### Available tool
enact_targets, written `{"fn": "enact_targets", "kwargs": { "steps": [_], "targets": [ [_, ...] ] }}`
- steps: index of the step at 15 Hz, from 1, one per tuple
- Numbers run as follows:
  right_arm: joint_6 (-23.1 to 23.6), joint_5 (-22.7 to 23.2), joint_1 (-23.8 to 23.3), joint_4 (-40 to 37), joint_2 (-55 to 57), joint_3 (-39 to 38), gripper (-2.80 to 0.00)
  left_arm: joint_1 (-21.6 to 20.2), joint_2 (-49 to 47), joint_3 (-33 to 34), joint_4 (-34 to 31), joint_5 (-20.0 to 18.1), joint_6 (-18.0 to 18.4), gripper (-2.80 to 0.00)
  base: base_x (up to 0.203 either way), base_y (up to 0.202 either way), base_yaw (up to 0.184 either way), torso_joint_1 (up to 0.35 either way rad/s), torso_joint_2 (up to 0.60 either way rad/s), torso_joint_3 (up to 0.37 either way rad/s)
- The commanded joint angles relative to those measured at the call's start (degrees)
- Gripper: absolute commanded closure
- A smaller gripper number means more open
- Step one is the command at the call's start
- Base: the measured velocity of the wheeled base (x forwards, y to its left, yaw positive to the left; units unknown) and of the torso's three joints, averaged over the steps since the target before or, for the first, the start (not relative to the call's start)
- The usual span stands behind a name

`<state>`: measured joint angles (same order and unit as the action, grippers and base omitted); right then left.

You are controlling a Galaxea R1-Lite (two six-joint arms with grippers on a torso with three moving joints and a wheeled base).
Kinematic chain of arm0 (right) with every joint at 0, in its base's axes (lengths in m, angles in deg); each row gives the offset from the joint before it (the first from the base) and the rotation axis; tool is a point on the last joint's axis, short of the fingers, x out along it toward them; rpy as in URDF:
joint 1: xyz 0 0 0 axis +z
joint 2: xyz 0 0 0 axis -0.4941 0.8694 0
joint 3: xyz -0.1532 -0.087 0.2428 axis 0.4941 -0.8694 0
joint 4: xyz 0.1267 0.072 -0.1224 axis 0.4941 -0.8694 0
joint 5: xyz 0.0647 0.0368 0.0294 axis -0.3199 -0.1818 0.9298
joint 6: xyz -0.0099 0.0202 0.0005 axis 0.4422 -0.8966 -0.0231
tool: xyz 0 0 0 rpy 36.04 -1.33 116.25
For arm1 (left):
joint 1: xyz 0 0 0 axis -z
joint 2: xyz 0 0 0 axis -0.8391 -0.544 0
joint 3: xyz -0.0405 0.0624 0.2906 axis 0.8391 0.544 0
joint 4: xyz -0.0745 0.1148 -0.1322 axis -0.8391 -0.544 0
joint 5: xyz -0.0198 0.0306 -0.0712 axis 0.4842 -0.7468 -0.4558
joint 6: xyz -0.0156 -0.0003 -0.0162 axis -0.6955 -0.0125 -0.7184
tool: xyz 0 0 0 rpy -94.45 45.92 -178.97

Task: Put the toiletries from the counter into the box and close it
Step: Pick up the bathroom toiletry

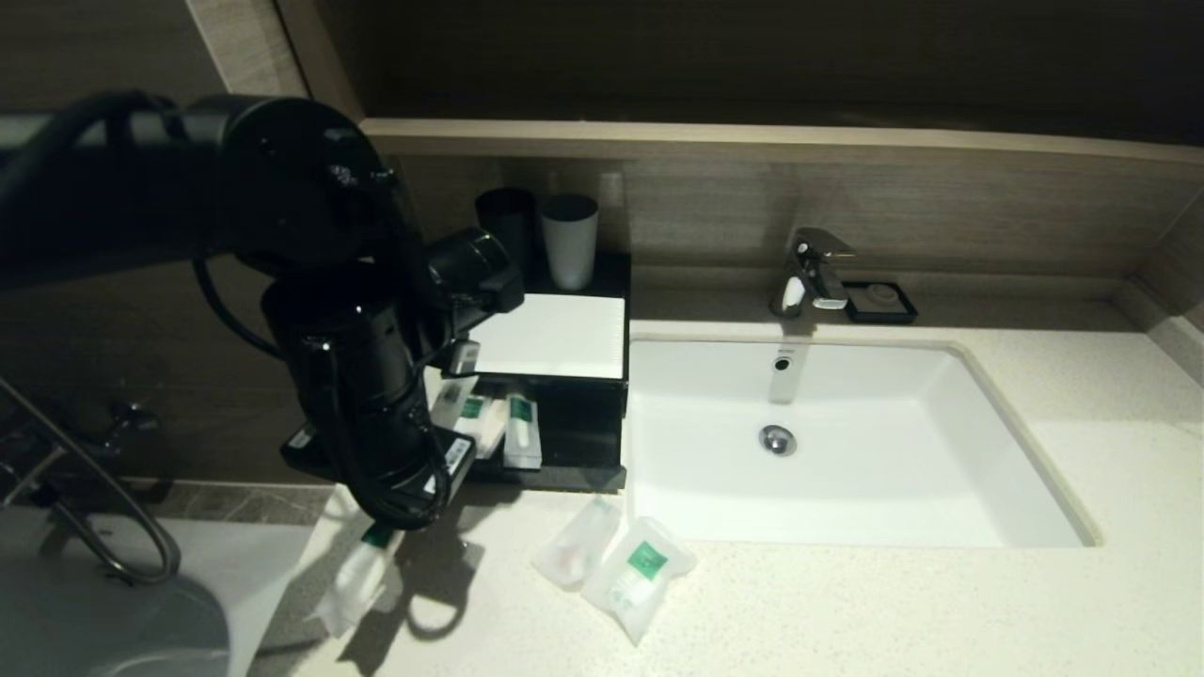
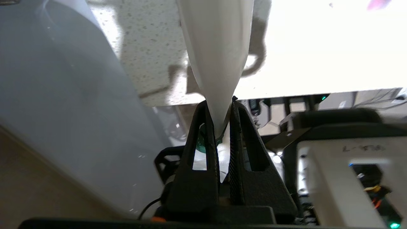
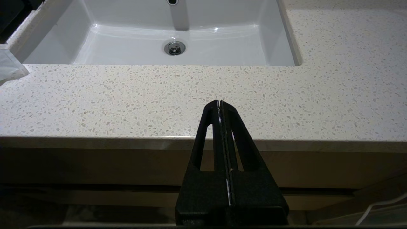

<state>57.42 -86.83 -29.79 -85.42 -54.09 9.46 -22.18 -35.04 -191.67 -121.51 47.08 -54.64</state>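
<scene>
**Left gripper clamped on the toothbrush pack at the counter's left end**

In your head view, the left arm [image 1: 357, 376] reaches down over the left end of the counter [image 1: 847, 602]. Below it hangs the long toothbrush pack [image 1: 362, 574], its green label at the top, just under the wrist. The box [image 1: 555, 376] stands left of the sink [image 1: 847, 451] with its drawer [image 1: 574, 451] pulled out; you can see sachets already lying in it. Two more sachets rest on the counter in front of the drawer: a small plain one [image 1: 576, 542] and, touching it, the squarish green-labelled one [image 1: 641, 575]. A black cup [image 1: 505, 226] and a grey cup [image 1: 569, 240] stand behind the box.

In your left wrist view, the left gripper [image 2: 219, 109] has its jaws pinched on one end of the toothbrush pack [image 2: 216, 47], which extends away from the fingers over the speckled counter.

In your right wrist view, the right gripper [image 3: 220, 105] has its jaws pressed together on nothing, parked off the counter's front edge, facing the sink [image 3: 178, 38].
</scene>
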Motion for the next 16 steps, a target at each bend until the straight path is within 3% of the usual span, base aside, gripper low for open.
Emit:
{"fn": "enact_targets", "kwargs": {
  "steps": [1,7,13,16],
  "targets": [
    [0.0,0.0,0.0,0.0,0.0,0.1,0.0,-1.4,-3.4,-3.5,-2.9,0.1,2.8,0.0,0.0,0.0,0.0,0.0,0.0,0.0],
    [0.0,0.0,0.0,0.0,0.0,0.0,0.0,-2.7,-6.0,-3.6,-1.1,0.4,9.2,0.0,0.0,0.0,0.0,0.0,0.0,0.0],
    [0.0,0.0,0.0,0.0,0.0,0.0,0.0,-3.5,-6.6,-3.7,0.7,6.1,16.2,0.0,0.0,0.0,0.0,0.0,0.0,0.0],
    [0.0,0.0,0.0,0.0,0.0,0.0,0.0,-3.5,-6.6,-3.7,1.7,8.6,17.9,0.0,0.0,0.0,0.0,0.0,0.0,0.0]
  ]
}}
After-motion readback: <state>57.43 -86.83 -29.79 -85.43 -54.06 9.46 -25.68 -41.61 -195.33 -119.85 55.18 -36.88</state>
